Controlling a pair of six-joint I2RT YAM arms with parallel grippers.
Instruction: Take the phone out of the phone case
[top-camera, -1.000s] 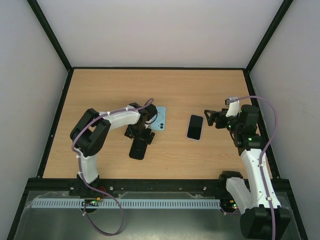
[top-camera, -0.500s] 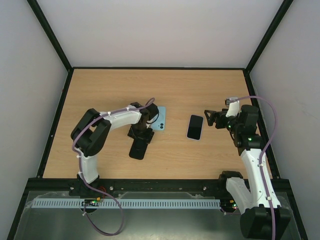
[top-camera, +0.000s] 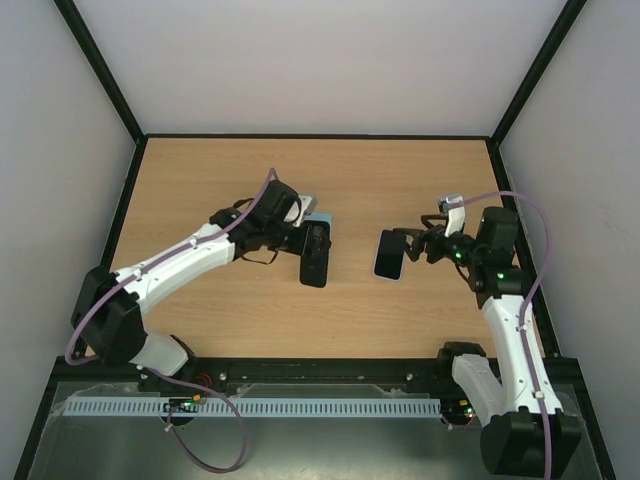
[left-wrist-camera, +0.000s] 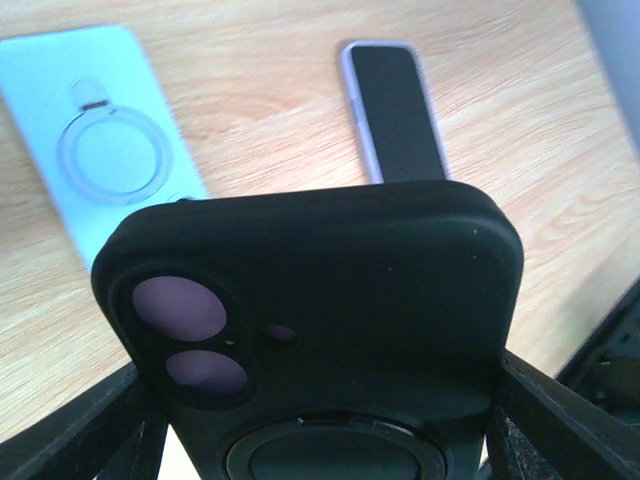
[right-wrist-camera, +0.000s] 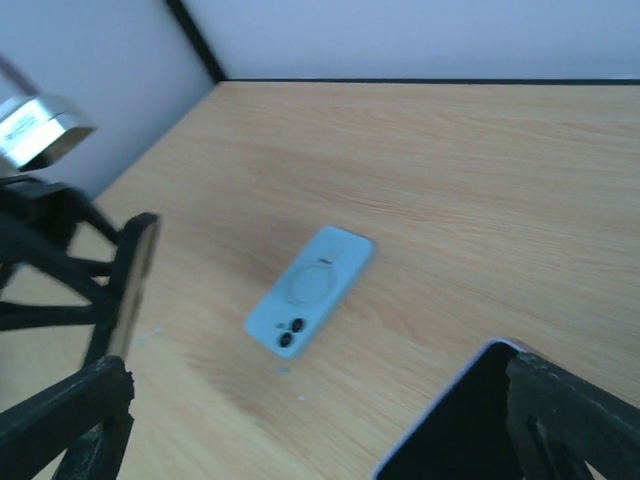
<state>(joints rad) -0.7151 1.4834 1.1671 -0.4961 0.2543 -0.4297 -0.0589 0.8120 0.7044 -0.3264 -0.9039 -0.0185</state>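
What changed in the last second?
The left fingers closed on the black case and lifted it off the table, carrying it away from the base, beside the light blue case. The right fingers, open, eased left toward the phone. Phone and light blue case stayed put.

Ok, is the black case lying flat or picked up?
Picked up. The left hand grips the black case by its long edges; the right wrist view shows it turned on edge, not flat.
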